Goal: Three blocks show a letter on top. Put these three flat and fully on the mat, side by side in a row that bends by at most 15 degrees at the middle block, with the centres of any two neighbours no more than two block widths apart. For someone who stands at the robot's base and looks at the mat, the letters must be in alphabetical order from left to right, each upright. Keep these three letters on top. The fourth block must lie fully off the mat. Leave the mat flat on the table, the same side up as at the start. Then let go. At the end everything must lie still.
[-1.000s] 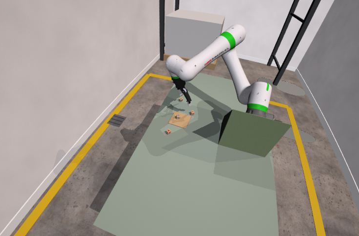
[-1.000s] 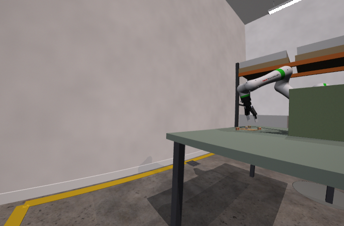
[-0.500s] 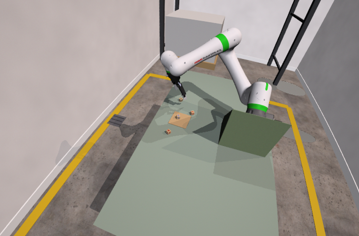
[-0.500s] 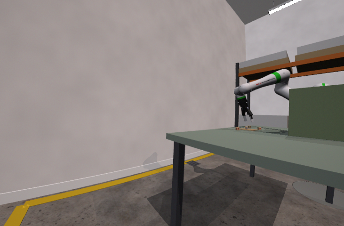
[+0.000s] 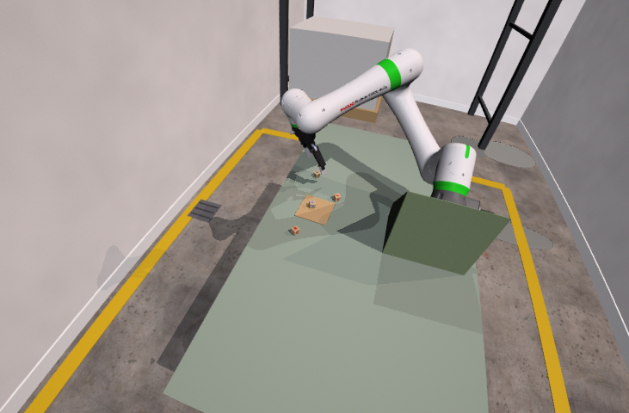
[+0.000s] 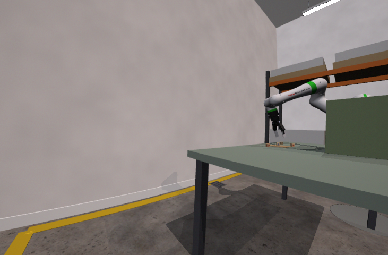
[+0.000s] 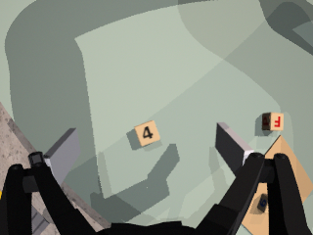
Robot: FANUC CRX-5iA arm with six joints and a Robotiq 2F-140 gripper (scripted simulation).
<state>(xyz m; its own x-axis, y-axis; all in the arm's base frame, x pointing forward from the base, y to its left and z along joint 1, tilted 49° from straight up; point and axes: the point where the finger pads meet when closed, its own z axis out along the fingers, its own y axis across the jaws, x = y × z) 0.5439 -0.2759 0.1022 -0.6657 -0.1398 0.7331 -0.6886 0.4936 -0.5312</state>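
Note:
My gripper [image 5: 320,167] [image 6: 280,131] [image 7: 147,138] is open and empty. It hangs a little above a wooden block marked 4 [image 5: 317,173] [image 7: 148,133], which lies on the table beyond the far corner of the tan mat [image 5: 323,214] [image 7: 286,149]. A grey-topped block [image 5: 312,203] [image 7: 261,203] sits on the mat, half hidden by a finger in the wrist view. A block with a red F [image 5: 336,197] [image 7: 272,121] lies off the mat beside its right edge. Another block with a red mark [image 5: 294,230] lies off the mat at its near left.
A large dark green box [image 5: 441,233] [image 6: 361,127] stands on the green table [image 5: 324,330] [image 6: 290,168] by the robot's base. The table's left edge runs close to the 4 block. Shelving with boxes [image 6: 299,71] stands behind.

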